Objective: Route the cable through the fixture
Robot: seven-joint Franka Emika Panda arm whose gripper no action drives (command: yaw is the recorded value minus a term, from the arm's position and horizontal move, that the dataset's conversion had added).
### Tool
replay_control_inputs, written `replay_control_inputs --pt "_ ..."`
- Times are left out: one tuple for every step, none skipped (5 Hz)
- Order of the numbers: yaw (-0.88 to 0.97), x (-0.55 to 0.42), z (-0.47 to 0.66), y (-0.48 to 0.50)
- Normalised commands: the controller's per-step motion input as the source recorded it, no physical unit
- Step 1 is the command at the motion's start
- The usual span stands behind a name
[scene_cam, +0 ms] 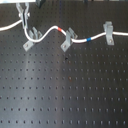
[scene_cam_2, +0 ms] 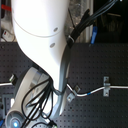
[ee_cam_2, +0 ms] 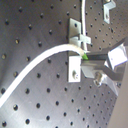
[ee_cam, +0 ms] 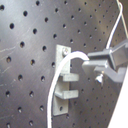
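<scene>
Gripper (ee_cam_2: 92, 62) is pinching the cable (ee_cam_2: 40, 60) beside the fixture (ee_cam_2: 76, 70); in the first wrist view, cable apparently crossing the prongs, seating unclear.

Even overhead light, soft low-resolution blur in all views, mild sheen on the black bench (scene_cam: 65, 95), overexposed white arm (scene_cam_2: 42, 30), wrist views slightly defocused

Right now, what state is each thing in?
gripper: shut on the cable.
cable: slack, curving across the board.
fixture by the red band: upright, cable in slot.
fixture past the blue band: upright, cable in slot.
third fixture: upright, cable seating unclear.
</scene>
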Motion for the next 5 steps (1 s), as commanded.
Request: replay_control_inputs --pt "0.06 -0.387 -0.19 -0.285" --pt "0.13 -0.355 -0.25 -0.171" --pt "0.08 -0.234 -0.12 -0.144" --pt "0.0 -0.072 0.0 -0.257" --pt "0.03 -0.231 0.0 -0.348"
